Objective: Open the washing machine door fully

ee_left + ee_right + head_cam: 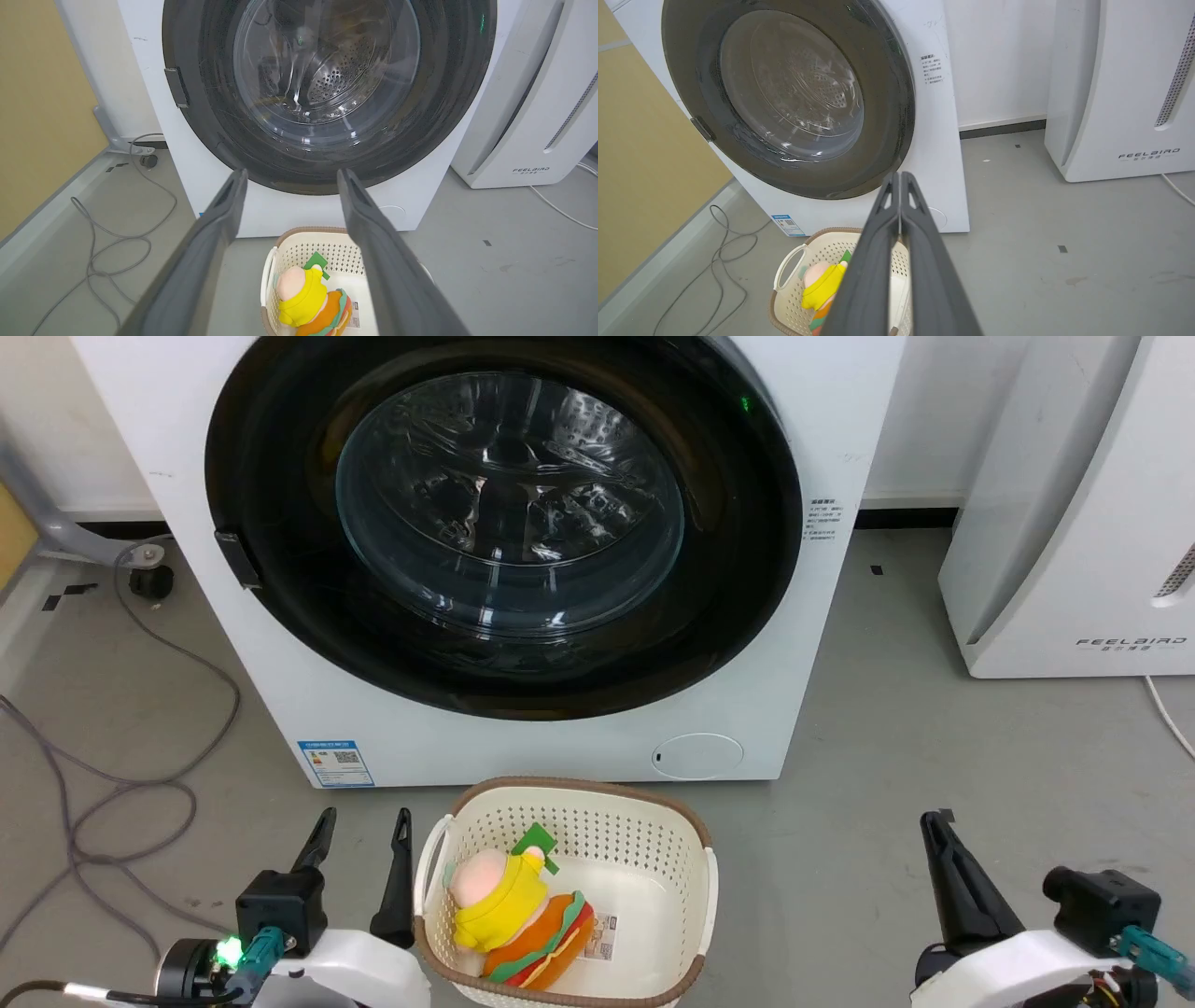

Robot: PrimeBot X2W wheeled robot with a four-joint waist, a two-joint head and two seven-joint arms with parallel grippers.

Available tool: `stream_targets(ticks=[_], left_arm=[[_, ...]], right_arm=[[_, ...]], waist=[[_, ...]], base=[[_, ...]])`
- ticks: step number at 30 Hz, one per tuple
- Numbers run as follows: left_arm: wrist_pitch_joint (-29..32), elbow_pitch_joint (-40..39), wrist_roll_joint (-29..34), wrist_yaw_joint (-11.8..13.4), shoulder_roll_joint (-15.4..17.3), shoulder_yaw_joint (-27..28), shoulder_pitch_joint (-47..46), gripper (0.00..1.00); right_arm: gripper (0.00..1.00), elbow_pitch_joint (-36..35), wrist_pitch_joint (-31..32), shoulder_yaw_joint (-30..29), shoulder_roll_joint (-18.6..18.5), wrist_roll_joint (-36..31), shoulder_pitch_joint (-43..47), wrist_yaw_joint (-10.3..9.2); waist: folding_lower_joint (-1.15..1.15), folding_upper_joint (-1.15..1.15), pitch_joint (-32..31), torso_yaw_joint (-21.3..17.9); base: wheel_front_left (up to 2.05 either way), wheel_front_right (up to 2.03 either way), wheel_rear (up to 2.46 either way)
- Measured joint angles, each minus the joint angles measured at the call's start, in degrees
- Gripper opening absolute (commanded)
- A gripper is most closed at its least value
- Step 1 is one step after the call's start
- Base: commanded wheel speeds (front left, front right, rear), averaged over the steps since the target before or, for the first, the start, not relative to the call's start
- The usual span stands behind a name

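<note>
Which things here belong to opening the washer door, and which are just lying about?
For the job:
washing machine door, looks shut
tab on its left rim
left tool, open
right tool, shut, empty

Lying about:
basket
plush toy inside it
grey cables on the floor
white appliance to the right

Right gripper (900,179) pressed shut, well apart from the closed washing machine door (789,98).
</note>
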Motion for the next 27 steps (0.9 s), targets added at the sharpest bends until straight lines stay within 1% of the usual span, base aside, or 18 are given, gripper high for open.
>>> stream_targets(ticks=[6, 7, 8, 13, 21, 27], left_arm=[[-0.8, 0.5, -0.6, -0.4, 0.0, 0.0, -0.1, 1.00], [-0.8, 0.5, -0.6, -0.4, 0.0, 0.0, -0.1, 1.00], [-1.0, 0.7, -0.9, -0.4, 0.0, 0.0, -0.1, 1.00], [-1.5, 0.8, -1.6, -0.6, 0.0, 0.1, -0.4, 1.00], [-2.5, 0.9, -2.4, -1.0, 0.0, 0.5, -1.5, 1.00], [-3.2, 0.8, -2.9, -1.5, 0.0, 1.0, -2.6, 1.00]], right_arm=[[0.00, 0.3, -0.7, 1.3, 0.0, 11.2, -0.2, 0.00], [0.00, 0.3, -0.7, 1.3, 0.0, 11.2, -0.2, 0.00], [0.00, 0.2, -1.0, 1.5, 0.0, 15.4, -0.3, 0.00], [0.00, 0.0, -1.7, 1.8, 0.0, 24.0, -2.3, -0.01], [0.00, 0.7, -2.5, 1.3, -0.4, 32.9, -7.3, -0.01], [0.00, 3.9, -2.8, 1.5, -2.9, 39.4, -13.3, -0.01]], waist=[[0.00, 0.00, 0.4, 0.1], [0.00, 0.00, 0.4, 0.1], [0.00, 0.00, 0.6, 0.1], [0.00, 0.00, 1.2, 0.2], [0.00, 0.00, 2.5, 0.0], [0.00, 0.00, 4.1, -0.3]], base=[[0.00, 0.00, 0.00], [0.00, 0.00, 0.00], [0.00, 0.00, 0.00], [0.00, 0.00, 0.00], [0.00, 0.00, 0.00], [0.00, 0.00, 0.00]])
